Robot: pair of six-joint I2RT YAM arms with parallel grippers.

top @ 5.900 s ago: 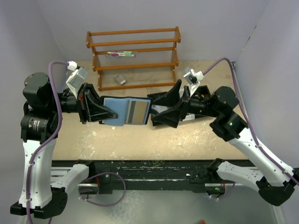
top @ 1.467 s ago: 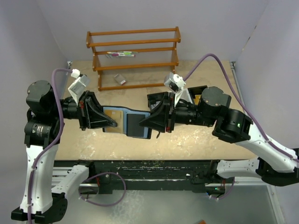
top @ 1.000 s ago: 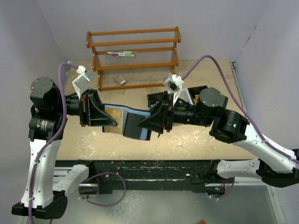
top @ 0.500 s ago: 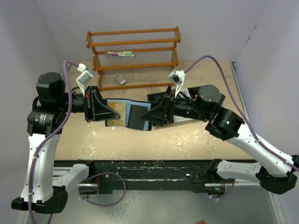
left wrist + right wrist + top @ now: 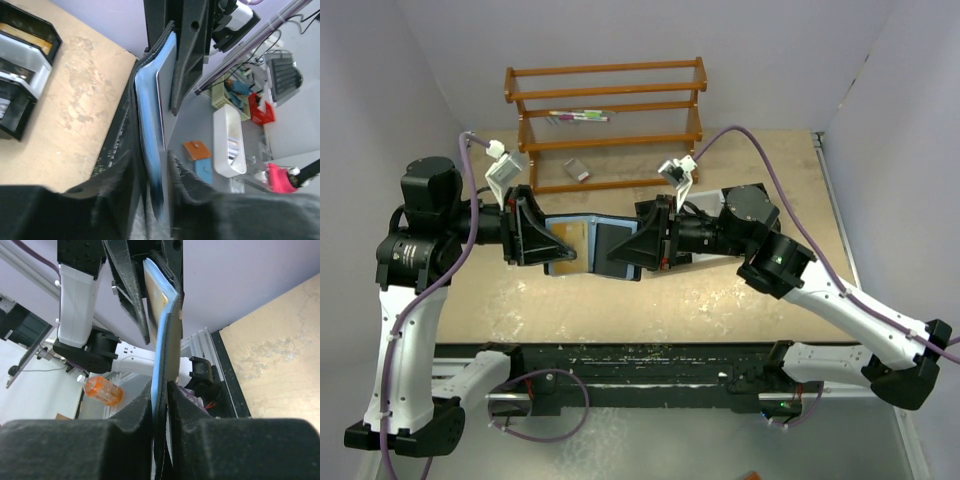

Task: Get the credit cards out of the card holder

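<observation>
Pale lilac walls [image 5: 420,60] enclose a tan tabletop [image 5: 620,310] with a wooden rack [image 5: 605,69] at the back.

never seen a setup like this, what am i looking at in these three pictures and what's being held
These are two robot arms bolted at the near edge of a table. One picture looks down from above and behind them; the other two come from a camera on each wrist, showing that arm's own fingers up close. Each arm ends in a two-finger gripper. Between them, off the table, is an open card holder, black outside, blue-grey inside, with a tan card in one half. The right gripper pinches one end. The left gripper has a finger on each side of the other end; whether it grips I cannot tell. On the table stand a wooden rack and a black-and-white tray.
</observation>
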